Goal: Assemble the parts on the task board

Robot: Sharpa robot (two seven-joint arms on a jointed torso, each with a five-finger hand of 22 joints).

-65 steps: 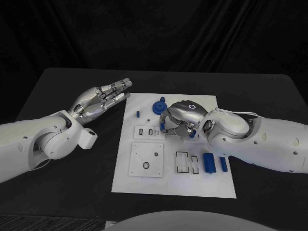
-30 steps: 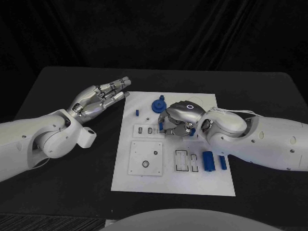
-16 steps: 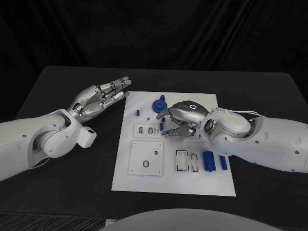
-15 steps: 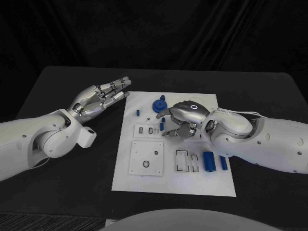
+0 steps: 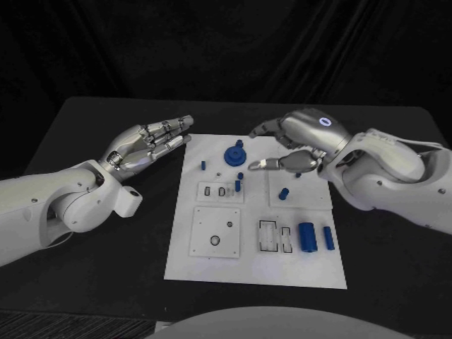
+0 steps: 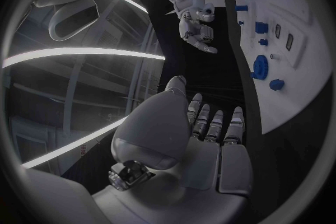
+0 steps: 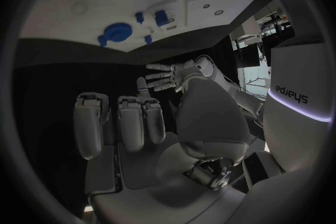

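Observation:
The white task board (image 5: 255,267) lies mid-table. At its far end sit a blue gear (image 5: 232,154) and a small blue peg (image 5: 203,167). An upright blue piece (image 5: 239,181) and a short blue peg (image 5: 284,192) stand near its middle. Two blue cylinders (image 5: 308,237) lie at the near right. My right hand (image 5: 293,143) hovers above the board's far right part, fingers apart and empty; the right wrist view shows its bare fingers (image 7: 131,121) facing the gear (image 7: 115,29). My left hand (image 5: 145,147) floats open beside the board's far left corner.
Square plates with slots and holes (image 5: 216,233) cover the board's near left. Black table surrounds the board on all sides. In the left wrist view the board (image 6: 276,106) lies beyond my left hand (image 6: 203,140), with the right hand (image 6: 195,17) farther off.
My right hand has lifted off the middle of the board and moved up toward the far right, fingers spreading. The short blue peg now stands uncovered where it was. The left hand has stayed put.

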